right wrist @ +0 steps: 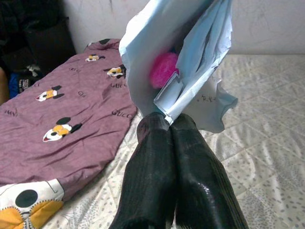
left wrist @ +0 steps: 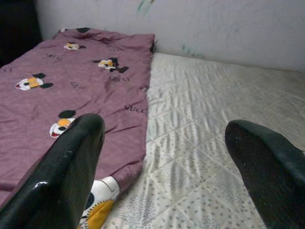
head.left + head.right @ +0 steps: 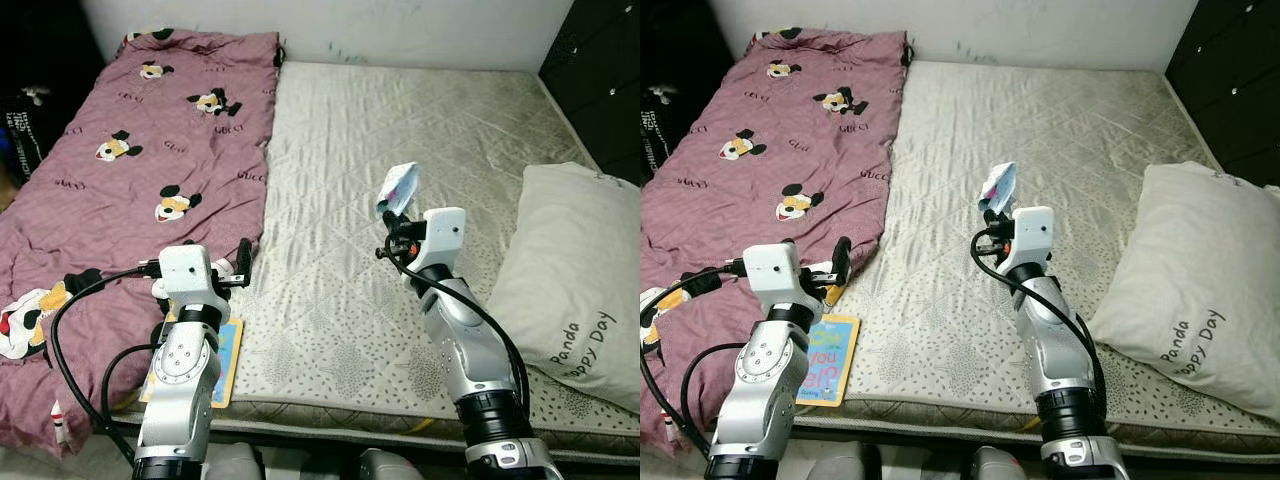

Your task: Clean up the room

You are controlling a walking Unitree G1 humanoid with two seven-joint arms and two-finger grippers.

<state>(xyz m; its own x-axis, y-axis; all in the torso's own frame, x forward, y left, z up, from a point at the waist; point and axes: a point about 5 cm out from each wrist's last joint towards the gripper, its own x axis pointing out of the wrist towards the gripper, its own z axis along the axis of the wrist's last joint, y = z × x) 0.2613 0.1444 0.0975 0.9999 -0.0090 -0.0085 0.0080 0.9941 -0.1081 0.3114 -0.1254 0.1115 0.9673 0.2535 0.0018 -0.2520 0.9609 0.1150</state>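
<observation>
Even, soft indoor lighting; no hard shadows or glare on the mattress [image 3: 400, 150]. Both eye views are sharp, darkening toward the upper left corner and the dark cabinet [image 3: 600, 80] at right. In the wrist views, the near black fingers [image 2: 62, 181] are slightly soft, with small highlights.

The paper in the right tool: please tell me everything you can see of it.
The paper is a crumpled, pale blue and white sheet, folded on itself, with torn-looking edges and small print on one flap. A bright pink patch shows inside the fold. It looks thin and light. The right tool pinches its lower edge with shut fingers, and it stands up above the mattress, touching nothing else.
</observation>
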